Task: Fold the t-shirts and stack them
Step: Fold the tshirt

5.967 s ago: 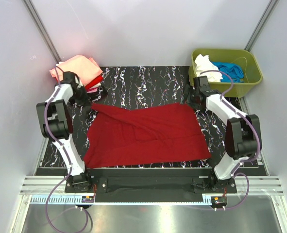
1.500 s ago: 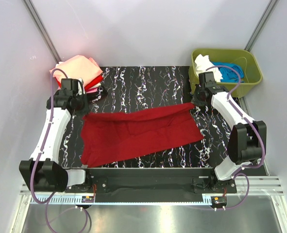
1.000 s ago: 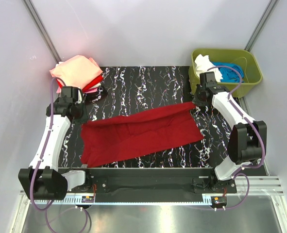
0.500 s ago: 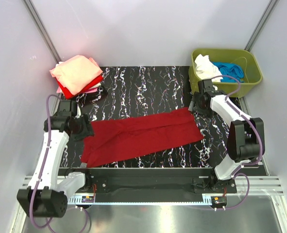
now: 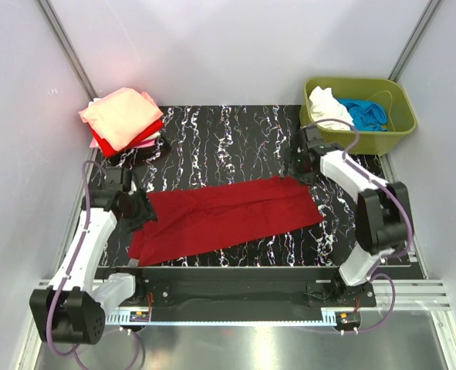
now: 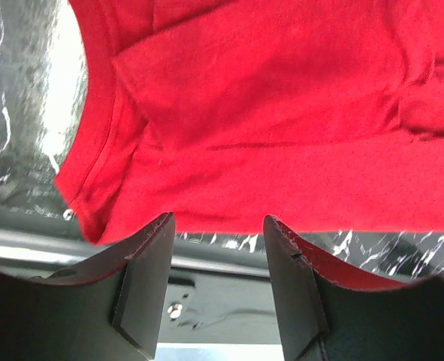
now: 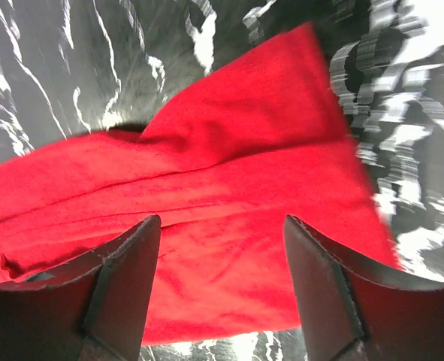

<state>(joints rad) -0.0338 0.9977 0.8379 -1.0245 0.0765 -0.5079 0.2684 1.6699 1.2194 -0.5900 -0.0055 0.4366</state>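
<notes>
We see the dark red t-shirt (image 5: 228, 216), plain and unprinted, on a table (image 5: 235, 127) of black with white marble veins. Beyond the shirt's left end we have a salmon-pink tee (image 5: 121, 114) over a bright red tee (image 5: 141, 138). Beyond its right end, an olive-green tub (image 5: 401, 127) shows a white tee (image 5: 324, 104) and a blue tee (image 5: 365, 112). The left arm (image 5: 89, 243) and right arm (image 5: 351, 173) are white with black joints.

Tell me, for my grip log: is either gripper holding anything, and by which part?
Nothing is held. The left gripper and the right gripper stand open above opposite ends of the dark red cotton t-shirt.
</notes>
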